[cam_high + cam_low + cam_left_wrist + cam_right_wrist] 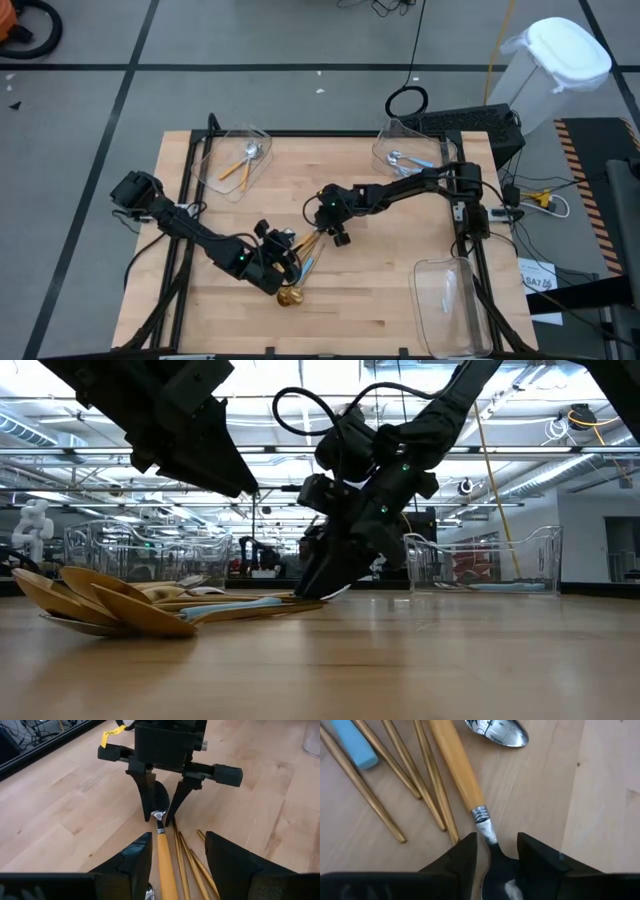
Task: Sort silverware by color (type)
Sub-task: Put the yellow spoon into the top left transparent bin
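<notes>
A pile of silverware [300, 262] lies on the middle of the table: thin gold handles [395, 775], a light blue handle [352, 742], gold bowls [110, 605] and one orange-handled spoon [455, 765]. My right gripper [495, 855] has come down at the far right end of the pile and is closing on that spoon's silver bowl. My left gripper [172, 865] hangs open above the near left part of the pile. The orange handle [165, 860] runs below the gap between its fingers, and it touches nothing. My right gripper has the orange-handled spoon's bowl [497, 867] between its two fingers [147, 795], just past the neck [487, 827], one finger at each side edge. The fingers slant down from the table's far right side. The spoon lies flat on the table, its handle in the pile.
A clear bin [240, 160] at the far left holds an orange-handled spoon. A second bin [410, 150] at the far right holds blue-handled spoons. A third clear bin [450, 300] stands at the near right. A loose silver bowl [497, 731] lies beside the orange handle.
</notes>
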Robot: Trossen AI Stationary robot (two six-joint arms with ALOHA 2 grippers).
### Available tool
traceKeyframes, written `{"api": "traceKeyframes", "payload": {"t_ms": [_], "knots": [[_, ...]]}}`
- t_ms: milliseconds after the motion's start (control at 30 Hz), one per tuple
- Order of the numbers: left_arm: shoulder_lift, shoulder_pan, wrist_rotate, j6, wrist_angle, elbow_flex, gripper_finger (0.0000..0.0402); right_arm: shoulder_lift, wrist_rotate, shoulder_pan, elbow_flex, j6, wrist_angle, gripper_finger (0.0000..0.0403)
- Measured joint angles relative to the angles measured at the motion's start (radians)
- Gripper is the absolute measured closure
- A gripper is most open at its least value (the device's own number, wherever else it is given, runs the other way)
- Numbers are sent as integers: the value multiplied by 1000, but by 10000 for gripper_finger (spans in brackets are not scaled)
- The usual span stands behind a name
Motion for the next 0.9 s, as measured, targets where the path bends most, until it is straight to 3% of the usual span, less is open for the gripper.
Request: {"api": "traceKeyframes", "payload": {"t_ms": [533, 900], "knots": [[1, -1, 0, -31, 0, 0, 220, 1, -22, 0, 0, 1, -34, 390], [1, -1, 0, -21, -5, 0, 220, -80, 0, 2, -5, 1, -146, 394]]}}
